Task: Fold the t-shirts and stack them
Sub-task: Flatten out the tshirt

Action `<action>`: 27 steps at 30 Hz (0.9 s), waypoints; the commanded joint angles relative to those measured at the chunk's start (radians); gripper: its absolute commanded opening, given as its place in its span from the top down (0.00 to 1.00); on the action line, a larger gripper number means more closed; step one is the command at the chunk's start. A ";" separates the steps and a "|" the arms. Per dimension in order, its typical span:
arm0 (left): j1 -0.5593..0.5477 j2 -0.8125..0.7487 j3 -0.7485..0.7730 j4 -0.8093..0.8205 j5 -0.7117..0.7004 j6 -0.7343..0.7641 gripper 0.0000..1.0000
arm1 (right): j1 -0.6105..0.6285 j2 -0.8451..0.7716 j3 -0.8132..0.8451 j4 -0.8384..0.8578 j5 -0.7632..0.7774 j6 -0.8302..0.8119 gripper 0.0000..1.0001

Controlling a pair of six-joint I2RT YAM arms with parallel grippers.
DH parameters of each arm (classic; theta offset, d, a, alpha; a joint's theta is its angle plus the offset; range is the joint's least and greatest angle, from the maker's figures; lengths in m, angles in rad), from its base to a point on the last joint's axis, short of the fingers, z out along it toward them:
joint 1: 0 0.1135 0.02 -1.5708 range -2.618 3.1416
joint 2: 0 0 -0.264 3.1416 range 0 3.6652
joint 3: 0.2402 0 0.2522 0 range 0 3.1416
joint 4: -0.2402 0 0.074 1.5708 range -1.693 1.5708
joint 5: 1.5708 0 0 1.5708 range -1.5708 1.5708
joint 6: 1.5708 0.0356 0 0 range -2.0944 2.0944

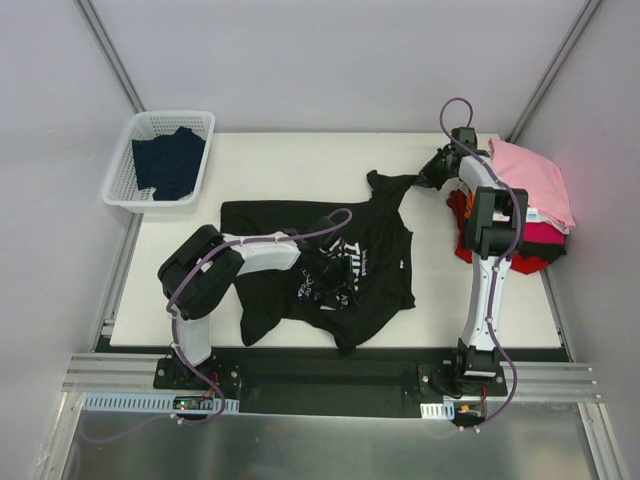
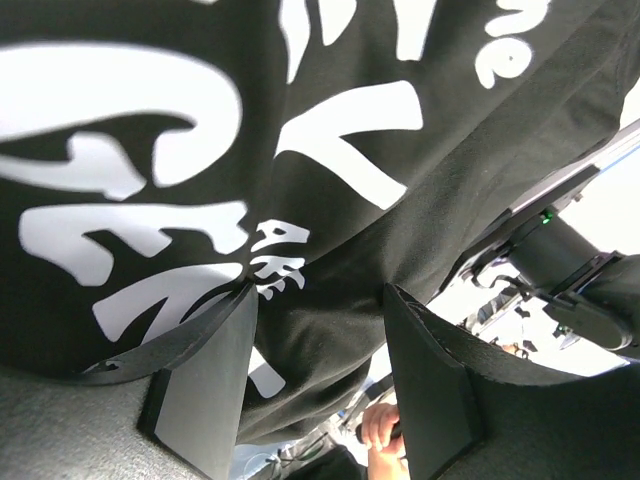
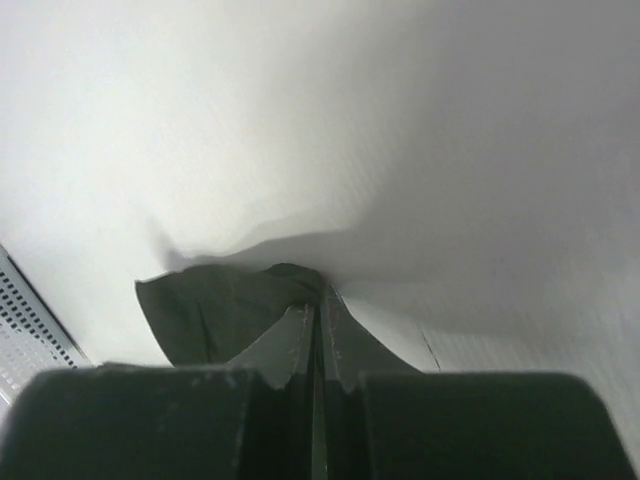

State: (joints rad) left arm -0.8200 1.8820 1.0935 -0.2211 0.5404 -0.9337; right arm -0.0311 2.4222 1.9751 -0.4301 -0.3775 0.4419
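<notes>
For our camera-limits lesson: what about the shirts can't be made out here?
Lettering on black t-shirt: top view, left arm covers part; left wrist view crops it.
Stack under pink t-shirt: top view, right arm hides part.
Navy cloth in basket: top view, too bunched to identify.

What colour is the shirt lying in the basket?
Dark navy. The shirt in the white basket shows best in the top external view.

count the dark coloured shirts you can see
2: a black cloth t-shirt with white lettering spread mid-table, and a dark navy cloth tee in the white plastic basket. The colourful clothes pile at right may hide others.
</notes>
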 commanded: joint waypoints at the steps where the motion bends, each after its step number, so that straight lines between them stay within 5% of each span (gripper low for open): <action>1: -0.019 -0.072 -0.050 -0.021 -0.023 -0.010 0.46 | -0.016 0.028 0.080 0.042 0.049 0.041 0.99; 4: -0.027 -0.098 -0.076 -0.021 -0.026 -0.011 0.46 | -0.016 0.037 0.100 0.044 0.049 0.052 0.98; 8: -0.031 -0.124 -0.087 -0.023 -0.023 -0.002 0.46 | -0.018 0.028 0.084 0.048 -0.014 0.070 0.74; 12: -0.030 -0.106 -0.008 -0.023 0.006 0.025 0.37 | -0.020 -0.116 -0.079 0.053 -0.040 0.031 0.61; 18: -0.025 -0.032 0.243 -0.104 0.027 0.097 0.15 | -0.023 -0.443 -0.390 -0.013 -0.081 -0.075 0.60; 24: 0.041 0.014 0.445 -0.234 -0.032 0.153 0.13 | 0.057 -0.716 -0.657 -0.119 -0.098 -0.172 0.61; 27: 0.145 -0.049 0.350 -0.293 -0.068 0.133 0.13 | 0.118 -0.834 -0.806 -0.151 -0.077 -0.181 0.61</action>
State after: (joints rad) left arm -0.7895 1.8877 1.5040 -0.3668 0.5381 -0.8200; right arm 0.0010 1.7229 1.3182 -0.4759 -0.4496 0.3283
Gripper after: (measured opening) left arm 0.870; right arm 0.392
